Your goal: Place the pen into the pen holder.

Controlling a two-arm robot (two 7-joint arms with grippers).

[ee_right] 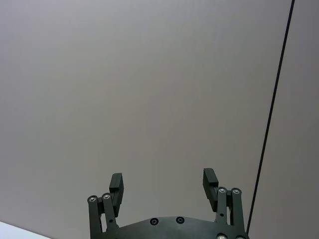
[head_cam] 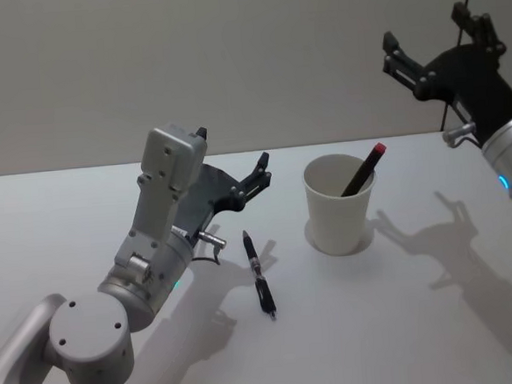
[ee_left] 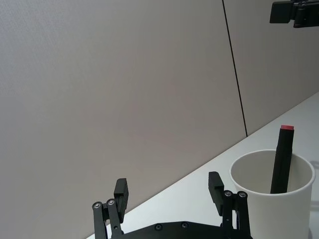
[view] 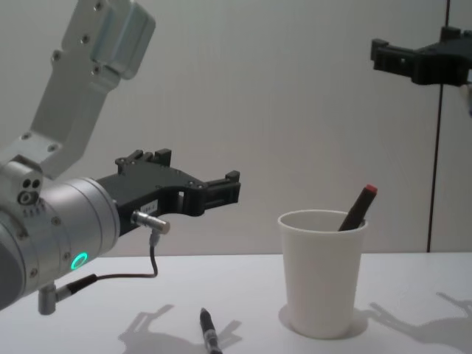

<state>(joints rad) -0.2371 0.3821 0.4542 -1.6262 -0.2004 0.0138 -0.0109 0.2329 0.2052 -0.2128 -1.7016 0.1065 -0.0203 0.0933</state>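
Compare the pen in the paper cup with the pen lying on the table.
Pose: the pen in the cup stands tilted against the rim of the white cup; the pen on the table lies flat, apart from the cup. Look: the pen in the cup has a red top; the pen on the table shows none. Both are slim, dark and unheld: the left claw hangs open left of the cup, the right claw open, raised high.

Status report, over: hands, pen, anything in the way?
Left hand open, off the table near the black pen. Right hand open, raised high. Pen flat, left of paper cup already holding a red-capped pen.
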